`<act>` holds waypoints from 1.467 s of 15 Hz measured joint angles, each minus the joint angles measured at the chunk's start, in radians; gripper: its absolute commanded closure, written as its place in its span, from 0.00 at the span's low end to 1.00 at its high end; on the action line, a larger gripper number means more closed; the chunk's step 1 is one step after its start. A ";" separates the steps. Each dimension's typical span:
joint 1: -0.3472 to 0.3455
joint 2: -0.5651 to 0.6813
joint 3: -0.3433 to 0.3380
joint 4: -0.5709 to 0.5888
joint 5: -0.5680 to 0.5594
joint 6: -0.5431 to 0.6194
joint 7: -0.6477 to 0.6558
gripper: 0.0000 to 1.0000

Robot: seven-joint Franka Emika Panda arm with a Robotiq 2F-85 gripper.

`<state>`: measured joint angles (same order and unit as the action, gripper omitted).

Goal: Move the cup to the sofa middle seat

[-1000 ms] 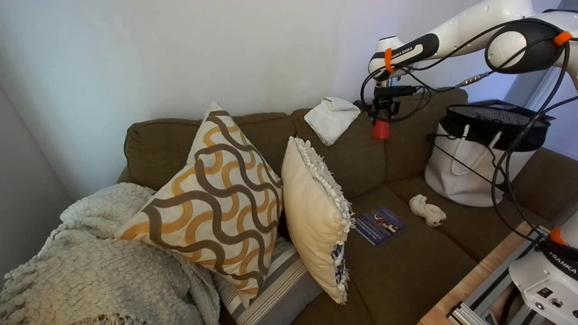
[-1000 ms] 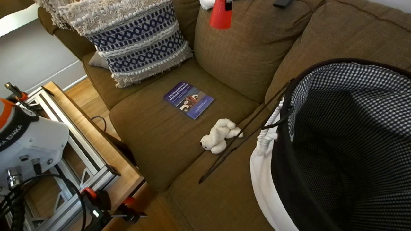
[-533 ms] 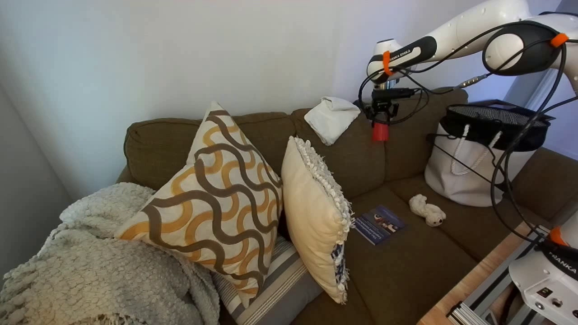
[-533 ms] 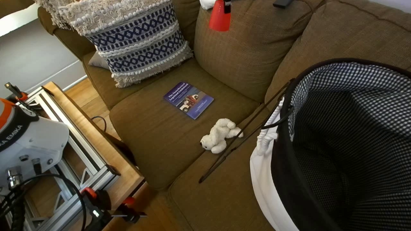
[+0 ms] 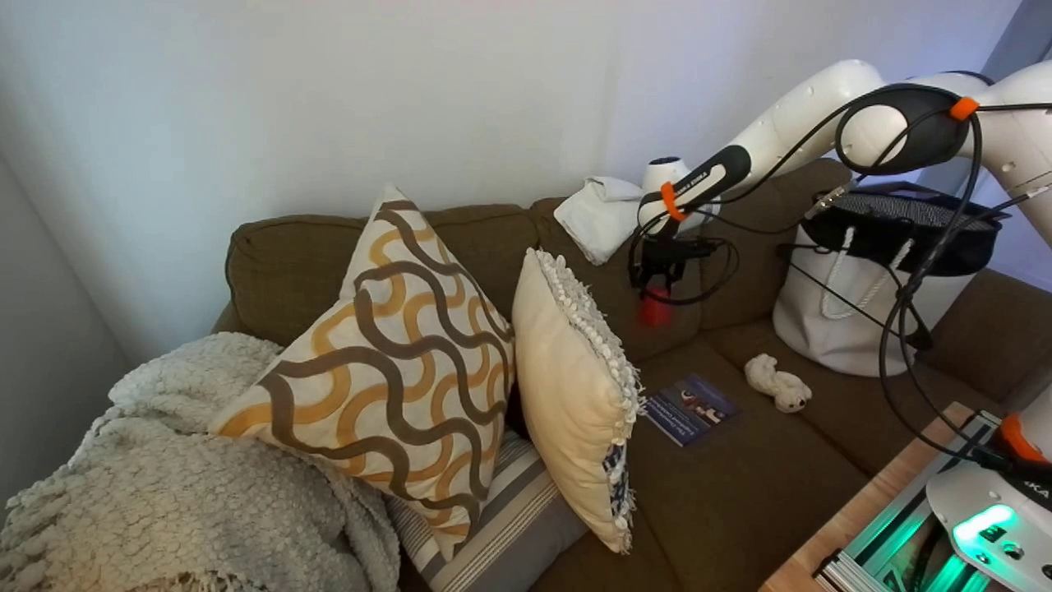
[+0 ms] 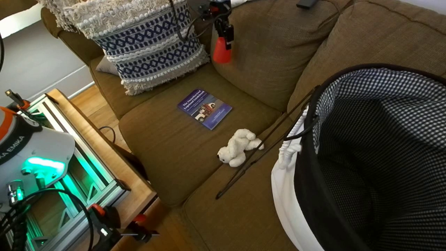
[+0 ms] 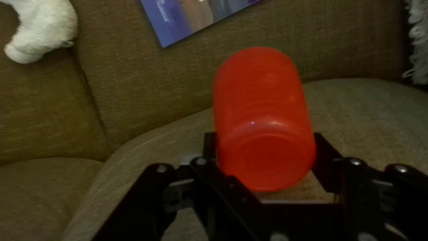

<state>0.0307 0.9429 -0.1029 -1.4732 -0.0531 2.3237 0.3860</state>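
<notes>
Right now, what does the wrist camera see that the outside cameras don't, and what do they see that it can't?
Only the wrist view: the round end of the red cup, seen face-on.
Only the exterior views: among others, the big bag and the robot's green-lit base.
Both share: the claw holding that cup, and at least parts of the brown sofa, book, stuffed toy and fringed pillow.

Red tapered plastic cup [image 6: 222, 52] and black two-fingered gripper [image 7: 264, 144] lower than before in both exterior views, white-and-black jointed arm [image 5: 809, 107] dipped with them, green light [image 6: 45, 163] newly glowing on the rounded white robot base [image 6: 48, 144]
</notes>
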 measured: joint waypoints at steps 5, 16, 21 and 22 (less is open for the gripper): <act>-0.001 -0.019 0.124 -0.175 0.047 0.236 -0.185 0.57; -0.039 -0.031 0.197 -0.257 0.104 0.262 -0.336 0.57; -0.019 -0.040 0.130 -0.364 0.075 0.372 -0.373 0.57; -0.006 -0.042 0.105 -0.396 0.062 0.415 -0.370 0.57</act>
<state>0.0248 0.9011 0.0025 -1.8689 0.0084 2.7387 0.0158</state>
